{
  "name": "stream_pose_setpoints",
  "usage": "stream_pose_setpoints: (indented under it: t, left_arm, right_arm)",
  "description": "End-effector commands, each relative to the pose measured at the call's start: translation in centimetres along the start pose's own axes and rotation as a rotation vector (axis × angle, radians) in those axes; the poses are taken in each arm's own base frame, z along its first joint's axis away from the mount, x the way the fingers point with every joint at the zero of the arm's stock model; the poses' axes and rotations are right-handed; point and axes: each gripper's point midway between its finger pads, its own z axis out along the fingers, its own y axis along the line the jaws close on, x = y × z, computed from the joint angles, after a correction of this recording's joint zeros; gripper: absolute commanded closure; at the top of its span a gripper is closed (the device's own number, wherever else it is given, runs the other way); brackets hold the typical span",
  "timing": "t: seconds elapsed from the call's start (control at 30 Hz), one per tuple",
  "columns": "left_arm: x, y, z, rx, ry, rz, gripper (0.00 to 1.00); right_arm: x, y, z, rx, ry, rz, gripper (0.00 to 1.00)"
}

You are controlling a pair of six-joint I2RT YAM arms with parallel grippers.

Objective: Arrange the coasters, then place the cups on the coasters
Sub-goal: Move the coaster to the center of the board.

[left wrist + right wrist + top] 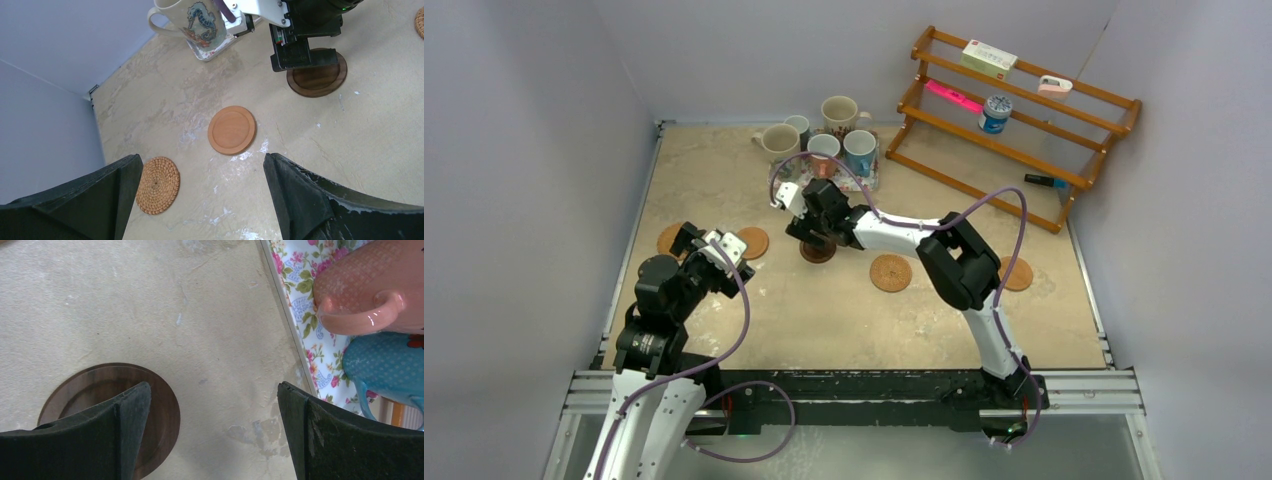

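right gripper (214, 387) fingers wide apart, empty, low over the dark coaster (95, 387) just near of the tray (295, 295) holding all five cups (839, 112), left gripper (202, 157) also spread and empty above two tan coasters (231, 129) at left, two more coasters (891, 272) right of centre

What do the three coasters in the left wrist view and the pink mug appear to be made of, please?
Woven coaster: probably rattan or straw, coiled in a visible spiral. Tan coaster: seemingly light wood, smooth matte, faint grain, raised rim. Dark coaster: likely darker wood, similarly rimmed. Pink mug: apparently glazed ceramic, given the glossy highlights on its handle.
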Motion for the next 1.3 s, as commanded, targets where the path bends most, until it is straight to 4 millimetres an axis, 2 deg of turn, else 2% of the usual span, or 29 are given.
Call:
stream_pose_setpoints:
  t: [0.0, 0.23, 0.57, 1.03, 1.17, 1.27]
  left_arm:
    - [-0.3, 0.3, 0.2, -0.019, -0.02, -0.012, 0.0]
    - [-0.3, 0.3, 0.1, -0.019, -0.021, -0.011, 0.0]
    - [-0.3, 0.3, 0.1, -0.02, -0.023, -0.01, 0.0]
    - [-0.4, 0.4, 0.0, -0.023, -0.025, -0.01, 0.0]
    - [-0.3, 0.4, 0.1, -0.023, -0.025, -0.01, 0.0]
    - [-0.3, 0.3, 0.1, -0.02, -0.025, -0.009, 0.0]
  right_arm:
    - [4.2, -0.6, 0.9, 0.016, 0.126, -0.029, 0.01]
    - [4.7, -1.1, 1.4, 0.029, 0.138, -0.03, 0.01]
    - [3.1, -1.9, 0.5, 0.032, 0.111, -0.025, 0.01]
    - [3.1, -2.6, 0.5, 0.06, 0.122, -0.046, 0.01]
    - [2.7, -2.6, 0.1, 0.048, 0.118, -0.046, 0.01]
    - [1.7, -2.2, -1.0, -0.004, 0.096, -0.038, 0.01]
